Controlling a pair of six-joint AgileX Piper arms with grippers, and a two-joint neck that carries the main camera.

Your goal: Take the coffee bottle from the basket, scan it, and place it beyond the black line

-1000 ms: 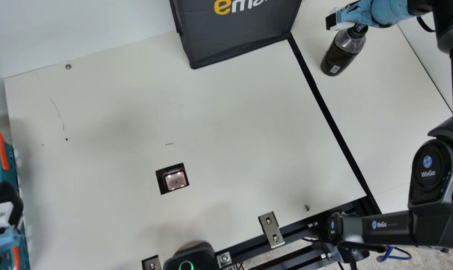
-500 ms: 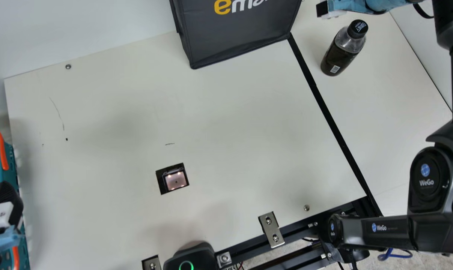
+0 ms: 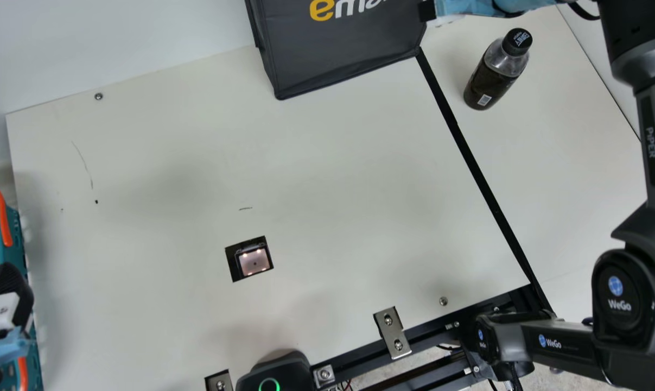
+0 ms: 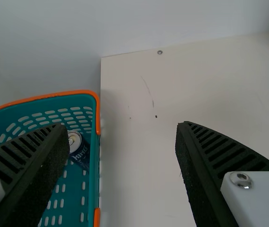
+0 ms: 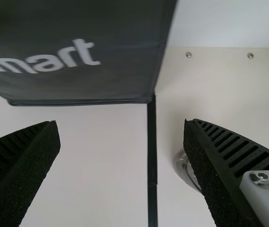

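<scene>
Since the coffee bottle stands upright on the bench beyond the black line, the right end effector, released and spread, should back off slowly, clear of cap and dark bag; the left end effector, also open and empty, can idle.

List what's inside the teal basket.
The basket holds a dark can with a silver top, near the side by the table. One finger of the left gripper covers part of the interior, so anything behind it can't be seen.
</scene>
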